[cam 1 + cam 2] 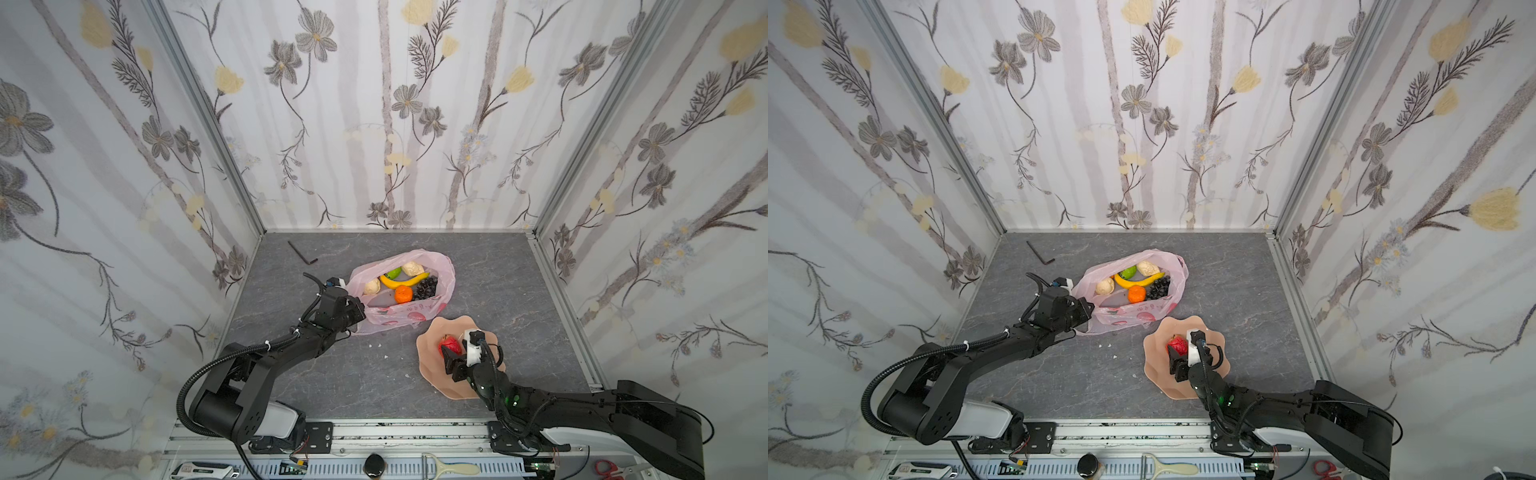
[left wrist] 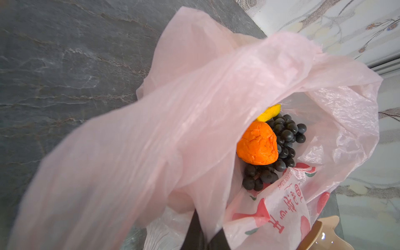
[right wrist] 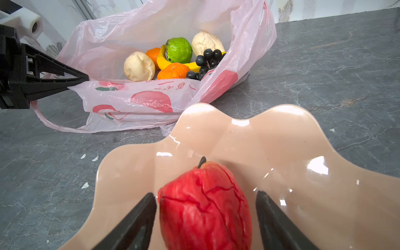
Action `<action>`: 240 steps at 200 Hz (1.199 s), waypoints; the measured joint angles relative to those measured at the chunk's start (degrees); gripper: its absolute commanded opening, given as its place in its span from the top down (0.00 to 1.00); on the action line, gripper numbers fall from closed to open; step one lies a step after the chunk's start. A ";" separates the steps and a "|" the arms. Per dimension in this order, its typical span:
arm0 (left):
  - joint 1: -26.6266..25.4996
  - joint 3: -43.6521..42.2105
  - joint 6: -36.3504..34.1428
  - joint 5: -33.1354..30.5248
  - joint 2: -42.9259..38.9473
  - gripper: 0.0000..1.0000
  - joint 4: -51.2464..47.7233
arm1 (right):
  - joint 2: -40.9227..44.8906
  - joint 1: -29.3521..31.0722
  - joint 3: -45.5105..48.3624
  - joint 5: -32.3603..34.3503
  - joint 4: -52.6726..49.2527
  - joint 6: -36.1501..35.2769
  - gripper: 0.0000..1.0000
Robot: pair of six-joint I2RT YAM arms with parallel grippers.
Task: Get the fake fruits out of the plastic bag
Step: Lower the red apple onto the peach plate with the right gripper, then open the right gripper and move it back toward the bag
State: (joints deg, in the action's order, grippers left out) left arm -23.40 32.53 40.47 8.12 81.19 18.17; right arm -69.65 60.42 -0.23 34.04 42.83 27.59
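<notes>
The pale-pink plastic bag (image 1: pixel 415 318) (image 1: pixel 1142 318) lies open at mid table. Inside it are fake fruits: a yellow banana (image 1: pixel 403 281), dark grapes (image 1: pixel 428 287), an orange ball (image 1: pixel 403 295), a green ball (image 1: pixel 392 273) and two beige balls (image 1: pixel 412 268) (image 1: pixel 372 286). My left gripper (image 1: pixel 360 311) (image 2: pixel 205 236) is shut on the bag's near-left rim and holds the mouth up. A red fruit (image 1: pixel 449 345) (image 3: pixel 205 205) rests on the peach dish (image 1: pixel 432 374). My right gripper (image 1: pixel 451 354) (image 3: pixel 205 195) straddles it, open, with a gap at each finger.
A black hex key (image 1: pixel 303 252) lies at the back left. White crumbs (image 1: pixel 376 345) dot the table between bag and dish. Wallpapered walls close three sides. A peeler (image 1: pixel 449 468) and red scissors (image 1: pixel 607 468) lie on the front rail.
</notes>
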 measured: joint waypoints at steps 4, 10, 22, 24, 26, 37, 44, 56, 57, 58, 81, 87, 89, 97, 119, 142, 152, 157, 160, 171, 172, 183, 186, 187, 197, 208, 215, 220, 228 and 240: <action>0.07 0.00 0.02 0.00 0.00 1.00 0.00 | 0.11 0.00 0.00 0.17 -0.26 0.02 0.20; 0.13 0.00 0.02 0.00 -0.04 1.00 0.00 | 0.33 0.02 0.00 0.48 -0.81 0.28 0.20; 0.26 0.00 0.02 0.00 -0.04 1.00 0.00 | 0.70 0.07 0.00 0.98 -1.75 0.46 0.19; 0.26 0.00 0.02 0.00 -0.04 1.00 0.00 | 0.76 0.09 0.00 1.03 -1.86 0.46 0.19; 0.28 0.00 0.02 0.00 -0.04 1.00 0.00 | 0.87 0.09 0.00 1.09 -2.01 0.50 0.18; 0.35 0.00 -0.15 0.00 -0.04 1.00 0.00 | 1.20 0.22 0.00 1.31 -2.19 0.83 0.17; 0.42 0.00 -0.15 0.02 -0.04 1.00 0.00 | 1.31 0.22 0.00 1.53 -2.25 0.85 0.17; 0.59 0.00 -0.15 0.02 -0.04 1.00 0.00 | 1.57 0.28 0.00 1.99 -2.27 0.87 0.15; 0.61 0.00 -0.15 0.02 -0.04 1.00 0.00 | 1.62 0.31 0.00 2.01 -2.29 0.87 0.14; 0.63 0.00 -0.15 0.00 -0.04 1.00 0.00 | 1.68 0.31 0.00 2.03 -2.29 0.87 0.14; 0.81 0.00 -0.26 0.02 -0.04 1.00 0.00 | 2.84 0.68 0.00 2.43 -2.38 0.85 0.05; 0.83 0.00 -0.26 0.02 -0.04 1.00 0.00 | 3.30 0.70 0.00 2.49 -2.51 0.87 0.01; 0.83 0.00 -0.26 0.02 -0.04 1.00 0.00 | 3.43 0.70 0.00 2.51 -2.58 0.87 0.01; 0.85 0.00 -0.24 0.02 -0.04 1.00 0.00 | 4.44 0.70 -0.02 2.60 -3.50 0.81 0.00; 0.85 0.00 -0.37 0.04 -0.04 1.00 0.00 | 7.93 0.74 -1.81 3.23 -8.17 0.61 0.00; 0.81 0.02 -0.37 0.13 -0.04 1.00 0.00 | 10.60 0.57 -6.73 5.42 -12.70 0.59 0.00; 0.55 0.02 -0.39 0.28 -0.04 1.00 0.00 | 10.78 0.20 -9.53 6.36 -15.28 0.61 0.00; 0.39 0.02 -0.39 0.28 -0.04 1.00 0.00 | 10.64 -0.24 -11.08 6.62 -16.68 0.66 0.00; 0.24 0.02 -0.39 0.28 -0.04 1.00 0.00 | 10.56 -0.50 -11.80 6.62 -17.46 0.72 0.00; -0.17 0.02 -0.66 0.26 -0.04 1.00 0.00 | 9.62 -1.97 -15.06 6.12 -19.41 0.83 0.00; -0.17 0.02 -0.66 0.26 -0.04 1.00 0.00 | 9.35 -2.23 -15.69 5.99 -19.65 0.85 0.00; -0.57 0.02 -0.66 0.26 -0.04 1.00 0.00 | 7.67 -4.44 -19.21 4.04 -21.62 0.79 0.00; -0.61 0.02 -0.68 0.22 -0.04 1.00 0.00 | 6.99 -4.94 -20.24 3.34 -22.10 0.81 0.00; -0.63 0.02 -0.68 0.22 -0.04 1.00 0.00 | 6.38 -5.38 -21.11 2.86 -22.64 0.79 0.00; -0.83 0.02 -0.92 0.00 -0.04 1.00 0.00 | 3.78 -6.95 -24.52 0.46 -24.22 0.63 0.00; -0.94 0.02 -1.11 -0.31 -0.17 1.00 -0.07 | 0.07 -8.66 -28.89 -2.34 -26.12 0.02 0.00; -1.03 0.02 -1.05 -0.55 -0.37 1.00 -0.09 | -2.45 -9.44 -31.69 -4.00 -27.36 -0.68 0.00; -1.03 0.02 -1.05 -0.61 -0.52 1.00 -0.09 | -4.04 -9.68 -33.38 -4.98 -27.98 -1.29 0.01; -1.03 0.02 -1.05 -0.70 -0.85 1.00 -0.28 | -7.50 -10.05 -37.09 -7.63 -29.46 -2.36 0.01; -1.03 -0.20 -0.98 -1.05 -1.49 1.00 -0.46 | -12.22 -10.67 -42.03 -11.41 -31.36 -3.89 0.02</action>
State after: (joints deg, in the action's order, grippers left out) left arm -24.43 32.34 39.48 7.07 79.70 17.72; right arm -81.87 49.76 -42.26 22.63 11.46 23.70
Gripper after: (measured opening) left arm 0.047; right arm 0.993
